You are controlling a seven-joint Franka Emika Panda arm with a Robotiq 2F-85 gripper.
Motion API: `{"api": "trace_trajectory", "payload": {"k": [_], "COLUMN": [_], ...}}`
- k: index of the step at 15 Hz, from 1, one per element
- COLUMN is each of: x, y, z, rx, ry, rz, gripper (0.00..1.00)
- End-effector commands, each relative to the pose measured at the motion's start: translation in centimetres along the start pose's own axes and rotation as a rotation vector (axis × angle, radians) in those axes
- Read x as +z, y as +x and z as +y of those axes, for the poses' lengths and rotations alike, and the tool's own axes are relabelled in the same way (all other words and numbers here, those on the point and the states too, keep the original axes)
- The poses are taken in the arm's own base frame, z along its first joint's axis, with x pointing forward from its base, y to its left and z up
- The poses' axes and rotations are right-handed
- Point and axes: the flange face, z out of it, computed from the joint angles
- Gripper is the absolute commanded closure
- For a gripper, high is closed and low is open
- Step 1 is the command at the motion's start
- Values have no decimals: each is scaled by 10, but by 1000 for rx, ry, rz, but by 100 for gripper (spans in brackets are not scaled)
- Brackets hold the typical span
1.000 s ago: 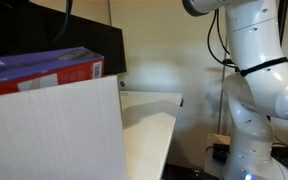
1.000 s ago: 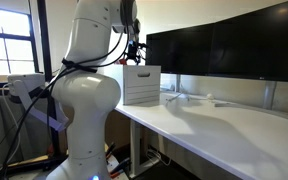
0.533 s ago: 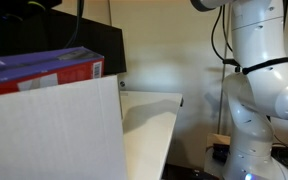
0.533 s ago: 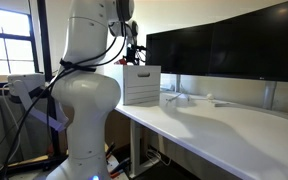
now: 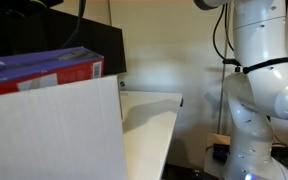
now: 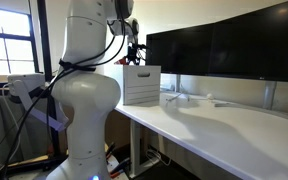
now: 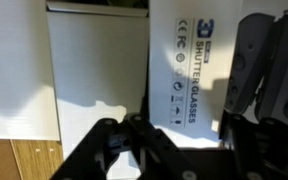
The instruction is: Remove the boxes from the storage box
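Observation:
The white storage box (image 6: pixel 141 85) stands at the near end of the table, and its wall (image 5: pixel 54 135) fills the foreground in an exterior view. A purple and red box (image 5: pixel 44 70) sticks out of its top. In the wrist view a white box labelled "3D shutter glasses" (image 7: pixel 189 65) lies below me beside another white surface (image 7: pixel 94 70). My gripper (image 7: pixel 187 118) straddles that labelled box, one dark finger (image 7: pixel 114 145) on its left and the other on its right. I cannot see whether the pads touch it. In an exterior view the gripper (image 6: pixel 134 52) hangs just over the storage box.
Black monitors (image 6: pixel 224 50) line the back of the white table (image 6: pixel 224 125). The robot's white base (image 6: pixel 74 166) stands at the table's end, with cables and a window (image 6: pixel 4 40) behind it.
The upper arm shifted slightly between one second ago and half a second ago, and has moved only a little since. The storage box and the purple box have not moved.

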Motion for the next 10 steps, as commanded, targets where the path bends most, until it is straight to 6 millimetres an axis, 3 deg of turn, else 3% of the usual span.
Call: {"api": "trace_trajectory", "payload": {"k": [1,10], "x": [-9,-35], "y": [-5,1], "z": [0,7], "rx": [-29,-42], "ry": [-45,-99], "rz": [10,16], "gripper": [69,69]}}
